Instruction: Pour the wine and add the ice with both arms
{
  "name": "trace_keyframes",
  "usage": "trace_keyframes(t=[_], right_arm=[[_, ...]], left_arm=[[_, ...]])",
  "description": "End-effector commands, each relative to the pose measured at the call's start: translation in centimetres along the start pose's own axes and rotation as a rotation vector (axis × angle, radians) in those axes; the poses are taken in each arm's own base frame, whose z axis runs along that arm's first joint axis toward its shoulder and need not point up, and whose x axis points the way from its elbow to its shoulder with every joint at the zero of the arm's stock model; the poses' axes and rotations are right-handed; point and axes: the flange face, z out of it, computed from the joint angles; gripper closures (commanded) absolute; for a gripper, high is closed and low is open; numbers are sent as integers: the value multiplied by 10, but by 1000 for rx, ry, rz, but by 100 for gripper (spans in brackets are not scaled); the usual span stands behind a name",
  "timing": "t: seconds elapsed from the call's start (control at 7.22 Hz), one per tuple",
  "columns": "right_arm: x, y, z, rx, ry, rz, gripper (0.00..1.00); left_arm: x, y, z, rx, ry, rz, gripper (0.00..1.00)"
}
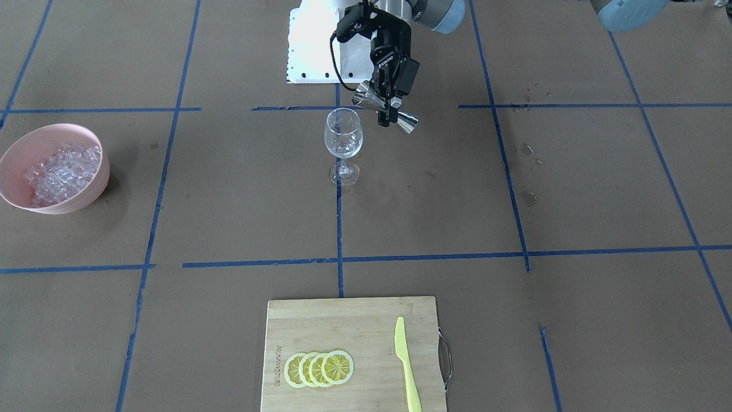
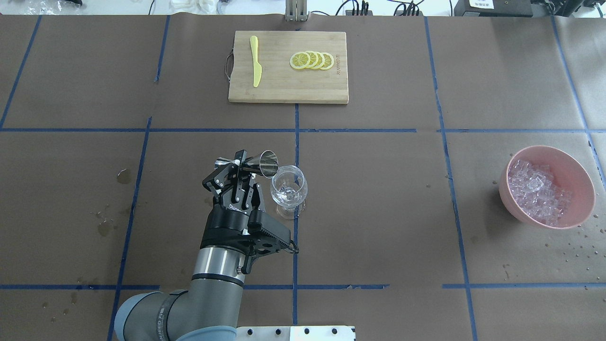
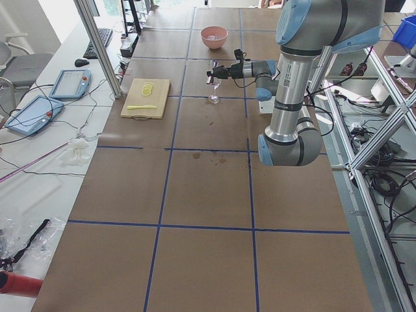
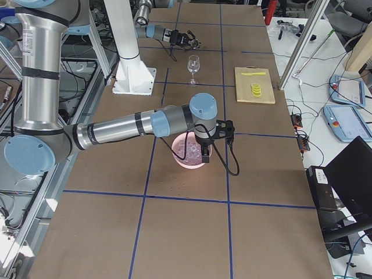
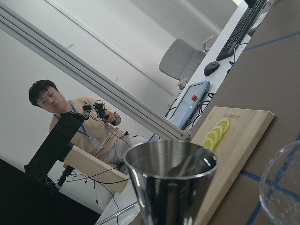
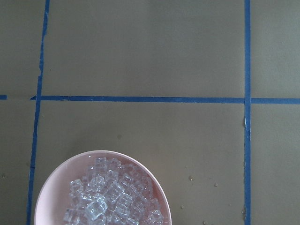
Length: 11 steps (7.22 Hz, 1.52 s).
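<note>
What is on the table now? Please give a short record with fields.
left hand: shut on the jigger, which is tipped with its mouth at the rim of the wine glass
wine glass: upright
right hand: near the pink bowl, apart from it; open or shut cannot be told
ice: heaped in the pink bowl
cutting board: four overlapping lemon slices, yellow knife apart from them

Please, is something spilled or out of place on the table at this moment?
Yes, small spills. Wet spots stain the brown paper on the robot's left side, and fine droplets lie beside the pink bowl of ice. The jigger tilted in the left claw over the wine glass looks deliberate, not odd.
</note>
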Motion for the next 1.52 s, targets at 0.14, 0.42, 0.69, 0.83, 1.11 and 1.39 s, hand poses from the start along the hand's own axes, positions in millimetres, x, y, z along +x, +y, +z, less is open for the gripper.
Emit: trace_keyframes(t=[0.14, 0.42, 0.69, 0.83, 1.11, 1.39], right_arm=[[-2, -1, 2, -2, 7, -6, 0], [-5, -2, 4, -4, 8, -12, 0], [-8, -2, 5, -1, 5, -25, 0], [-9, -2, 7, -4, 4, -21, 0], [-10, -2, 10, -10, 7, -25, 0], [-12, -2, 12, -13, 9, -27, 0]], left_arm=[[-1, -4, -4, 2, -37, 179, 100], [-3, -4, -4, -2, -65, 286, 100], [-5, -3, -4, -22, -134, 484, 100], [-5, -3, -4, -25, -139, 507, 100], [2, -2, -4, -27, -136, 557, 100], [5, -9, -6, -27, -134, 587, 100]])
